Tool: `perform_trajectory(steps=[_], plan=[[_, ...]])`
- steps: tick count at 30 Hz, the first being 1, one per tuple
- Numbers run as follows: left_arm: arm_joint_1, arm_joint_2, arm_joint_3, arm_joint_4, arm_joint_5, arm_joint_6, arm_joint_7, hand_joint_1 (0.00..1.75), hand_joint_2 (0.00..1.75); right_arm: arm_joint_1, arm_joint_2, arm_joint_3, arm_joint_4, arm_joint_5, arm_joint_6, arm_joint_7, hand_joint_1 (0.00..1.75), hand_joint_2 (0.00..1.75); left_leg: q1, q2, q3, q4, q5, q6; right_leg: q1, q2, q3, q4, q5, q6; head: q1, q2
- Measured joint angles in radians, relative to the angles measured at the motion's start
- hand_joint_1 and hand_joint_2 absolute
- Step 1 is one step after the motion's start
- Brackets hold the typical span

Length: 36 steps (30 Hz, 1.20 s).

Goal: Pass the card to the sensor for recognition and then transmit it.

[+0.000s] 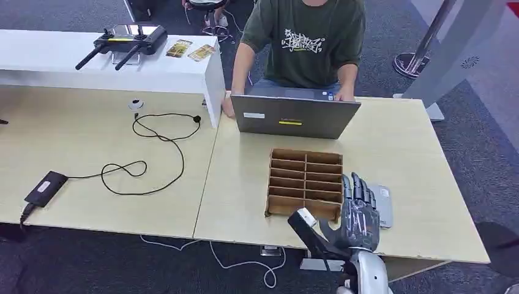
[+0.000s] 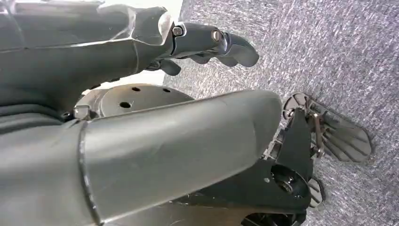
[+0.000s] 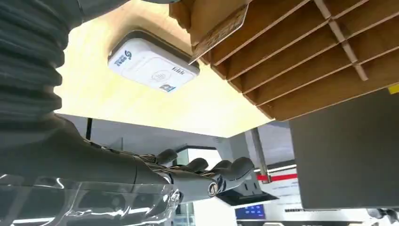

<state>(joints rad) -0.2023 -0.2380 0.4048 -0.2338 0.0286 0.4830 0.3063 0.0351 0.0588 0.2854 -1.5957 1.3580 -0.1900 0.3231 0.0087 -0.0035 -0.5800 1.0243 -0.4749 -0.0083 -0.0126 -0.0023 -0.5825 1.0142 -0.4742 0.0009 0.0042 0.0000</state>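
My right hand (image 1: 359, 211) hovers flat over the table's front edge, fingers (image 3: 207, 176) stretched out and holding nothing. It sits just right of the brown cardboard slot organizer (image 1: 306, 182) and partly covers the white card sensor (image 1: 384, 205). The right wrist view shows the sensor (image 3: 153, 66) lying on the tabletop beside the organizer (image 3: 301, 61). A thin patterned edge that may be a card (image 3: 220, 32) sticks out at the organizer's near corner. Two yellowish cards (image 1: 179, 48) (image 1: 202, 52) lie on the white shelf far left. My left hand (image 2: 207, 44) hangs over grey carpet, fingers loosely extended, empty.
A person sits across the table behind a grey laptop (image 1: 294, 116), hands at its sides. On the left table lie a black cable (image 1: 153, 156) and a power brick (image 1: 44, 187). A black controller (image 1: 125, 40) rests on the white shelf (image 1: 110, 67).
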Motion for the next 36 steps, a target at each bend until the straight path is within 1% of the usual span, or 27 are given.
perform_trajectory(steps=[9, 13, 22, 28, 36], plan=[[-0.011, -0.002, -0.019, 0.000, -0.021, 0.000, 0.012, 0.00, 0.00, 0.002, 0.013, -0.024, 0.000, -0.008, -0.012, -0.014, 0.00, 1.75, 0.000, 0.000, 0.000, 0.000, 0.000, 0.000, 0.000, 0.000, 0.000, 0.000, 0.000, 0.000, 0.000, 0.000], [-0.013, -0.002, -0.023, 0.000, -0.026, 0.000, 0.016, 0.00, 0.00, 0.002, 0.019, -0.032, 0.009, -0.016, -0.011, -0.032, 0.00, 1.75, 0.000, 0.000, 0.000, 0.000, 0.000, 0.000, 0.000, 0.000, 0.000, 0.000, 0.000, 0.000, 0.000, 0.000], [-0.014, -0.002, -0.040, 0.000, -0.044, 0.000, 0.020, 0.00, 0.00, -0.021, 0.027, -0.062, 0.085, -0.034, -0.041, -0.056, 0.00, 1.75, 0.000, 0.000, 0.000, 0.000, 0.000, 0.000, 0.000, 0.000, 0.000, 0.000, 0.000, 0.000, 0.000, 0.000], [-0.014, -0.002, -0.046, 0.000, -0.053, 0.000, 0.020, 0.00, 0.00, -0.047, 0.027, -0.077, 0.145, -0.022, -0.084, -0.074, 0.00, 1.75, 0.000, 0.000, 0.000, 0.000, 0.000, 0.000, 0.000, 0.000, 0.000, 0.000, 0.000, 0.000, 0.000, 0.000], [-0.015, 0.000, -0.049, 0.000, -0.054, 0.000, 0.017, 0.00, 0.00, -0.066, 0.027, -0.082, 0.178, 0.036, -0.087, -0.074, 0.00, 1.75, 0.000, 0.000, 0.000, 0.000, 0.000, 0.000, 0.000, 0.000, 0.000, 0.000, 0.000, 0.000, 0.000, 0.000]])
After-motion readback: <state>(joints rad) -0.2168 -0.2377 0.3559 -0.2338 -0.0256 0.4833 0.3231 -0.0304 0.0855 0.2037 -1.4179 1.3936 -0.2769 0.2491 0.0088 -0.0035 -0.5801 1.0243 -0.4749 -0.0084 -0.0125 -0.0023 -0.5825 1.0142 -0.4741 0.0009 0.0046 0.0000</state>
